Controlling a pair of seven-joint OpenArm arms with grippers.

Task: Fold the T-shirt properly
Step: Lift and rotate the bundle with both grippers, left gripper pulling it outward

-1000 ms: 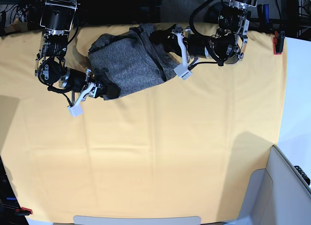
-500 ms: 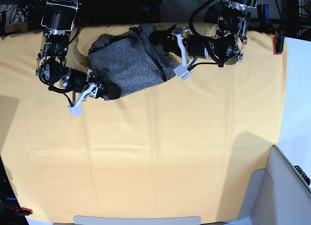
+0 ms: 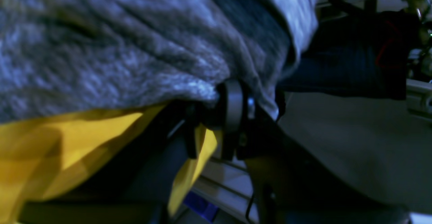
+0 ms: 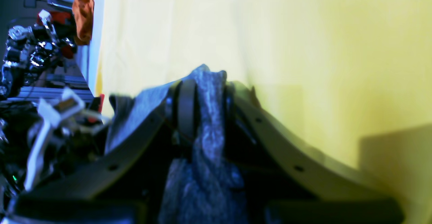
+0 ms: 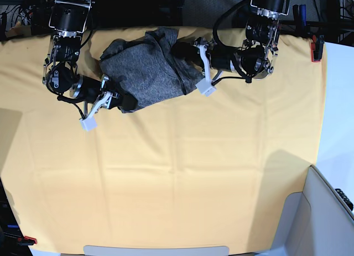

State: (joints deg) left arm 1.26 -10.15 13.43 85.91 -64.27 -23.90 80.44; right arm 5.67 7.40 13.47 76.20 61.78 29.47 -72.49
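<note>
Worktop (image 5: 182,173) cloth is lying yellow and bare across the whole near and middle span, leaving wide room toward the front edge and both sides. Heathered grey T-shirt (image 5: 146,71) is sitting bunched near the far edge, its long axis running diagonally from the near-left corner up toward the far right, stretched between the two arms. Right end effector (image 5: 119,101) is pinching the shirt's near-left corner; the right wrist view is showing a fold of grey knit (image 4: 209,122) pressed between its closed fingers. Left end effector (image 5: 185,51) is clamping the shirt's far-right edge just beside the worktop's back edge, with fabric (image 3: 135,48) draping over its finger (image 3: 231,109) in the left wrist view
</note>
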